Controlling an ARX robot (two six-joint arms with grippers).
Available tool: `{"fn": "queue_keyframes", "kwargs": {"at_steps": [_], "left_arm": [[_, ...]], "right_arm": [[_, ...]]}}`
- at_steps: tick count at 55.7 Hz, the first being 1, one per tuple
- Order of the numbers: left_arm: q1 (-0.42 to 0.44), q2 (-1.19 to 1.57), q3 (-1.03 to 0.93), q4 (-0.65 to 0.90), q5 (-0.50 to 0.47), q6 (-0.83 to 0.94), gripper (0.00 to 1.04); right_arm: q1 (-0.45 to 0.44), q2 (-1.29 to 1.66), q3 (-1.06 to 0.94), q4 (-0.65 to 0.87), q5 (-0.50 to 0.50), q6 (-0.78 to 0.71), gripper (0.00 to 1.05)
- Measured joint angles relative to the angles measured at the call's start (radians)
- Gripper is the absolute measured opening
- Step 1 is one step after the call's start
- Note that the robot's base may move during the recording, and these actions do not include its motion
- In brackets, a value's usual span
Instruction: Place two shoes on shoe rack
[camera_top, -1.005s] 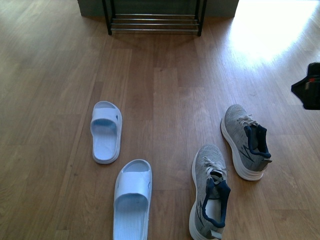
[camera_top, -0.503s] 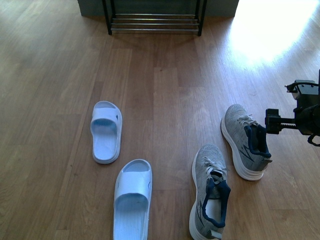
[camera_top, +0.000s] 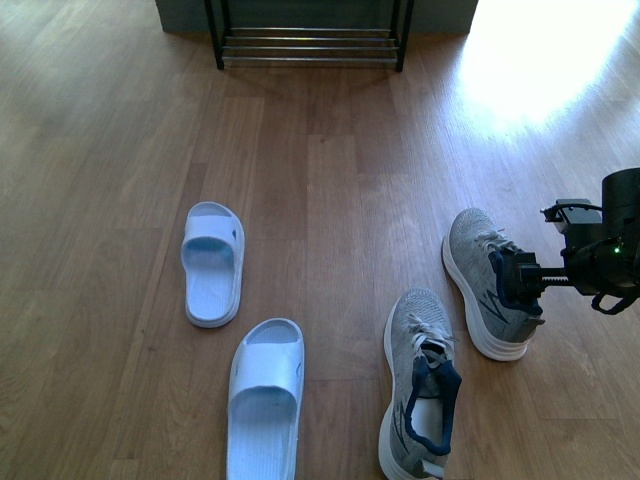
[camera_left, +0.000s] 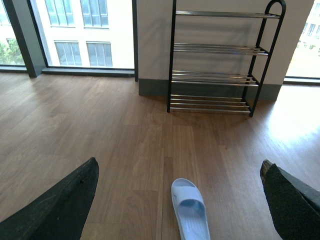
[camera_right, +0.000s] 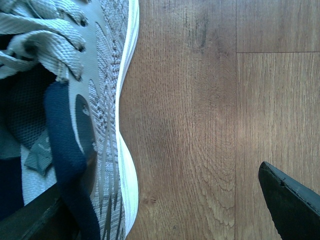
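Note:
Two grey knit shoes with white soles lie on the wood floor: one further right (camera_top: 488, 283), one nearer (camera_top: 420, 395). My right gripper (camera_top: 522, 278) stands open at the heel of the right-hand shoe. In the right wrist view that shoe (camera_right: 95, 100) fills one side. One finger sits low by its navy collar and the other finger (camera_right: 292, 202) is out over bare floor, so the gripper (camera_right: 160, 185) straddles the shoe's side wall. The shoe rack (camera_top: 310, 45) stands at the far wall, its silver tiers (camera_left: 215, 50) bare. My left gripper (camera_left: 179, 164) hangs open above the floor.
Two pale blue slippers lie left of the shoes, one further away (camera_top: 212, 262) and one nearer (camera_top: 265, 400); the left wrist view shows one slipper (camera_left: 190, 210) below the left gripper. Bare wood floor stretches between the shoes and the rack. Windows stand left of the rack.
My right arm has come in from the right edge, moving left and down until its gripper reached the heel of the right-hand shoe. Shoes and slippers have not moved.

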Motion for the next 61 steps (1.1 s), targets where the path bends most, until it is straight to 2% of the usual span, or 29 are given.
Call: {"fn": "queue_keyframes", "kwargs": {"at_steps": [14,19,32,43,61], "left_arm": [[0.000,0.000,0.000,0.000,0.000,0.000,0.95],[0.000,0.000,0.000,0.000,0.000,0.000,0.95],[0.000,0.000,0.000,0.000,0.000,0.000,0.95],[0.000,0.000,0.000,0.000,0.000,0.000,0.95],[0.000,0.000,0.000,0.000,0.000,0.000,0.95]], "right_arm": [[-0.004,0.035,0.013,-0.005,-0.068,0.009,0.95],[0.002,0.037,0.005,0.001,-0.114,0.018,0.76],[0.024,0.037,-0.029,0.013,-0.169,0.035,0.41],[0.027,0.031,-0.072,0.065,-0.180,0.058,0.01],[0.023,-0.098,-0.259,0.175,-0.158,0.183,0.01]]}}
